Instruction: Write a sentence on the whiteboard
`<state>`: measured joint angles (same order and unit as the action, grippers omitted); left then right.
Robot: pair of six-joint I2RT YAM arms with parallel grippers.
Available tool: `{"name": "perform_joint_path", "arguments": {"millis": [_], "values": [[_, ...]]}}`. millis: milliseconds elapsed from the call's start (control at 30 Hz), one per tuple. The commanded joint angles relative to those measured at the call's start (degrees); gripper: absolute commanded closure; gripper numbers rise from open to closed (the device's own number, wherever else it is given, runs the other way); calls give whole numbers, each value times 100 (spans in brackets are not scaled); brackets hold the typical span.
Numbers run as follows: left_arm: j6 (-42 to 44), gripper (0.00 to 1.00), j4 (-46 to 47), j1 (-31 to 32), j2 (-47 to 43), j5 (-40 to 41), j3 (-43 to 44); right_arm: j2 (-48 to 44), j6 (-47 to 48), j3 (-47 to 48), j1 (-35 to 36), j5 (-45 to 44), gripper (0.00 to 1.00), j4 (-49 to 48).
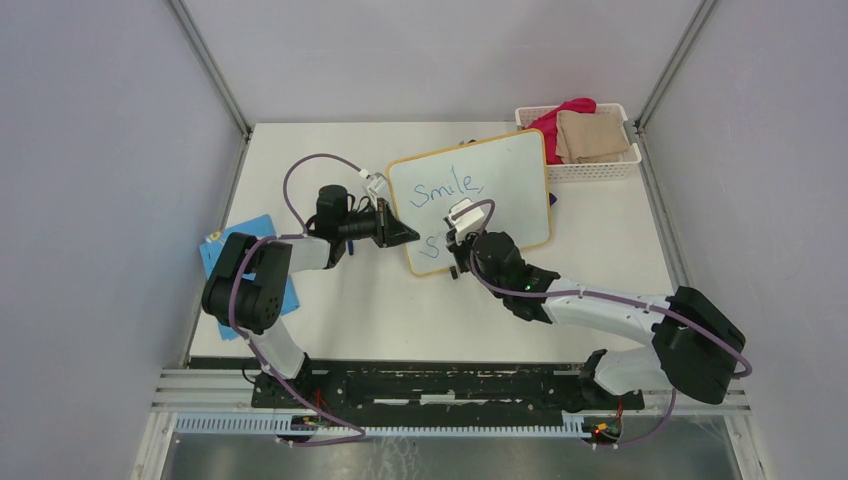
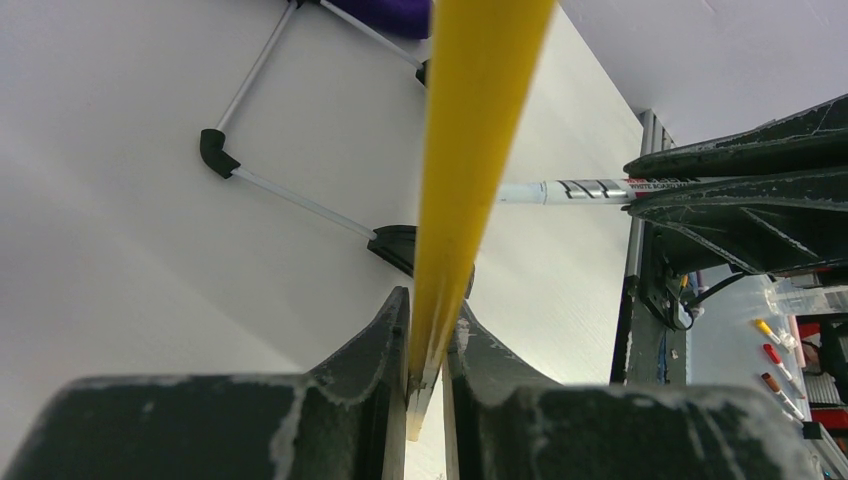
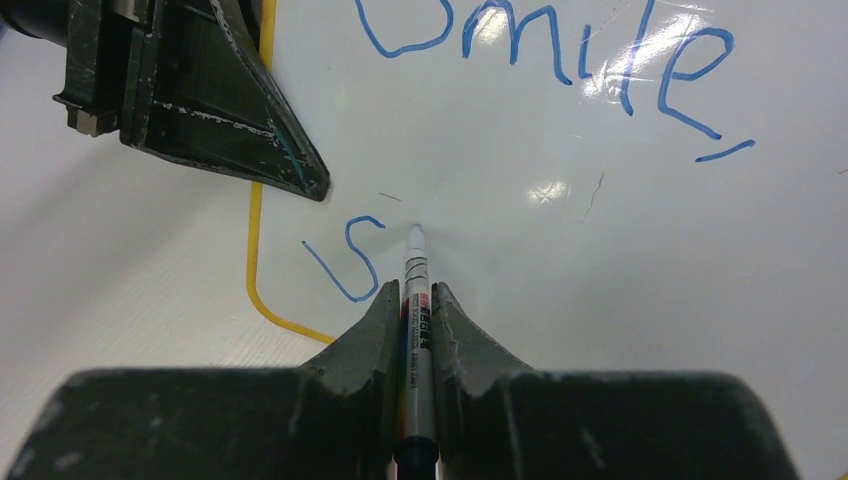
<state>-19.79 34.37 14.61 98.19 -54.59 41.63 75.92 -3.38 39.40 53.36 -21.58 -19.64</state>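
Two pinches: left gripper on the whiteboard rim, right gripper on the marker, bare board beyond.

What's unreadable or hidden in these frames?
- Top view: whiteboard area right of the "S" in the sentence, covered by the right tool.
- Left wrist: board face unseen; only its blurred yellow frame, edge-on in the left tool.
- Right wrist: whether the marker tip touches; board's far and right edges cut off.
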Motion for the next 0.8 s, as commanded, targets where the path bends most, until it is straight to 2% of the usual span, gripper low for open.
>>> {"name": "perform_joint_path", "arguments": {"millis": [0,767], "values": [[327,98,-361,-3,-28,493,64,103,-22,212,6,-137,100,-238],[324,98,-386,-2,-15,500,65,-318,-296,-810,25,-166,100,-225]]}}
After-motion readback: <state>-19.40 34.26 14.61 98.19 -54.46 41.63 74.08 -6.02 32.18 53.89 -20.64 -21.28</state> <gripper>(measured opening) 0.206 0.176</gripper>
